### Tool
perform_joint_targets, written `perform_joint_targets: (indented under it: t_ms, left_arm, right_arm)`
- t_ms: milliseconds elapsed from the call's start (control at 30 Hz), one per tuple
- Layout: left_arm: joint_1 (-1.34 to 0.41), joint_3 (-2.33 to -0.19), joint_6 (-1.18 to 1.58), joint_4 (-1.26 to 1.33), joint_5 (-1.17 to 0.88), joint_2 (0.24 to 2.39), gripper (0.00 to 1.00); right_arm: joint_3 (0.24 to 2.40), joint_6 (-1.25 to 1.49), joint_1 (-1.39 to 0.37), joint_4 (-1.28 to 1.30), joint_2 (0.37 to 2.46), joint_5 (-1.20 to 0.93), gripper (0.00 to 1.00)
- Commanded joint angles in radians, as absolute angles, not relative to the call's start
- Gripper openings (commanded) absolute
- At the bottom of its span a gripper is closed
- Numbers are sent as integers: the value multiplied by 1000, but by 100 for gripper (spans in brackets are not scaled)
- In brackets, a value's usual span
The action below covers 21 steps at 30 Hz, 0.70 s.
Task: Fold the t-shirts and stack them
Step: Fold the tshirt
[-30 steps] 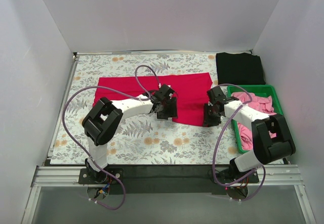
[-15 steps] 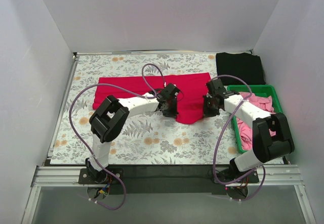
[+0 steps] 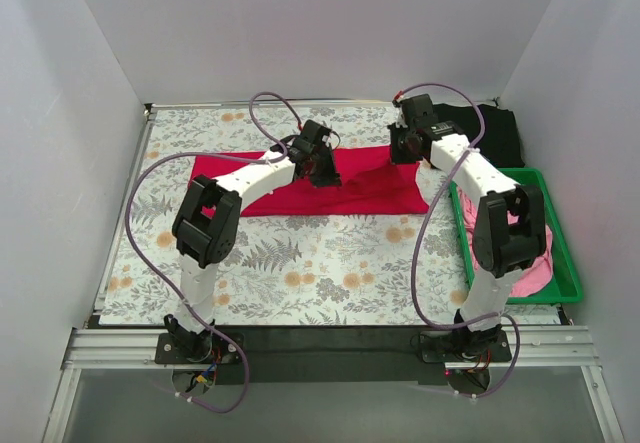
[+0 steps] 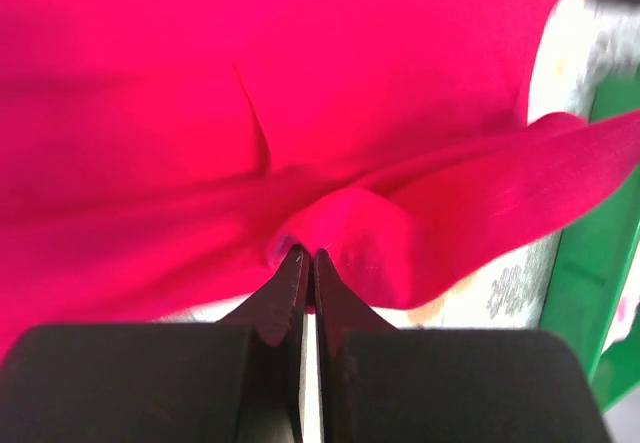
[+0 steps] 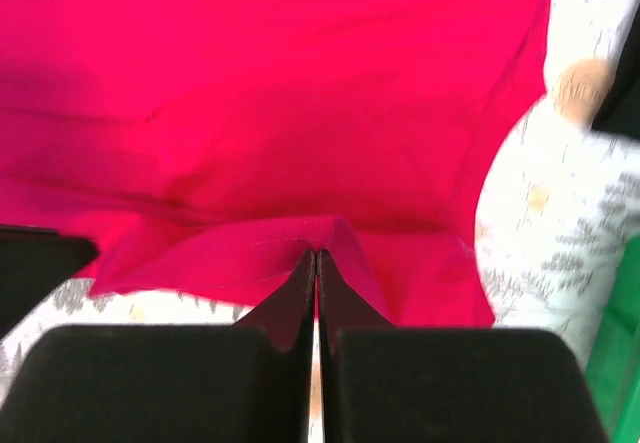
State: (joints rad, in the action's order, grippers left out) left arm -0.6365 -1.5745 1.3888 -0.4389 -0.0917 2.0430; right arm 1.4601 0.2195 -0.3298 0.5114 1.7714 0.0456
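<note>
The crimson red t-shirt lies across the middle of the floral tablecloth, its near edge lifted and carried toward the far side. My left gripper is shut on a pinched fold of the red shirt. My right gripper is shut on the shirt's hem near its right end. A folded black t-shirt lies at the far right corner, partly behind the right arm. Pink t-shirts lie in the green bin.
The green plastic bin stands at the right edge, also seen in the left wrist view. The floral tablecloth covers the table. White walls close in the left, far and right sides.
Both grippers have moved away from me toward the far side, carrying the red shirt's near edge with them. The shirt is now narrower front to back.
</note>
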Motion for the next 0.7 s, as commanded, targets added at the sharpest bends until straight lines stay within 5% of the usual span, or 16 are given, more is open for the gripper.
perform_joint_targets:
  t_ms: [0, 667]
  left_arm:
    - [-600, -1641, 1399, -433, -156, 2089, 0]
    - [-512, -1767, 1434, -382, -167, 2207, 0]
  right_arm:
    - [1586, 158, -321, 477, 1839, 48, 1]
    - [1733, 136, -307, 308, 2046, 6, 1]
